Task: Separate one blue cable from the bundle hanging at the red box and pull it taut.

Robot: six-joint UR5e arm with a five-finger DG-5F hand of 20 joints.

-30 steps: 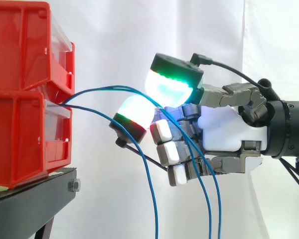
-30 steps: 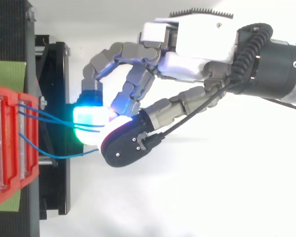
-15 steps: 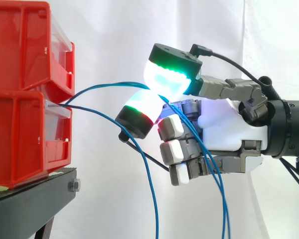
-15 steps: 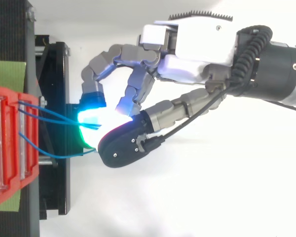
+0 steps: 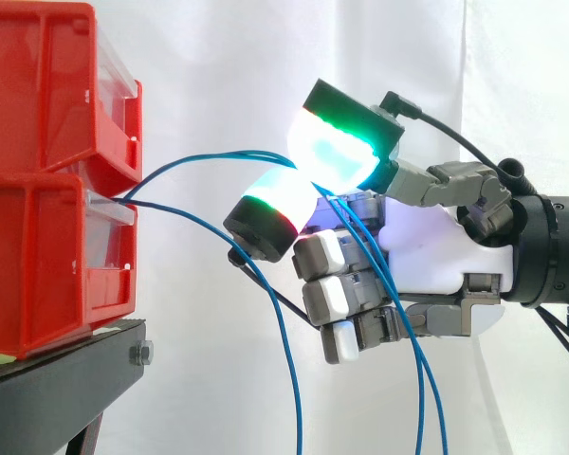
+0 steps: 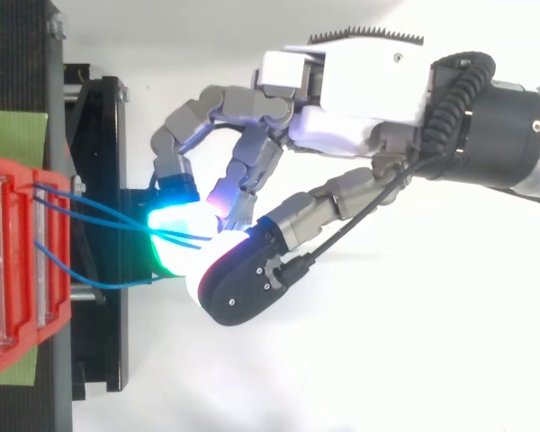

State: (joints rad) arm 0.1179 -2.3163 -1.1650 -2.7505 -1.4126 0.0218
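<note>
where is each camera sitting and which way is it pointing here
Side view: beside the work at about its height, looking level across at the red bins on the black stand; the hand and arm reach in from the right, fingertips pinching the blue cables.
Top view: above the work, looking down on the bins and stand; the hand and arm enter from the right.
Shared: the same bins, cables and pinching hand.

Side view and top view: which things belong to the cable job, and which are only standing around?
Belong to the job:
- blue cables, two of them pinched by the hand
- red boxes, where the cables come out

Only standing around:
- black stand
- white curtain
- green sheet under the boxes
</note>
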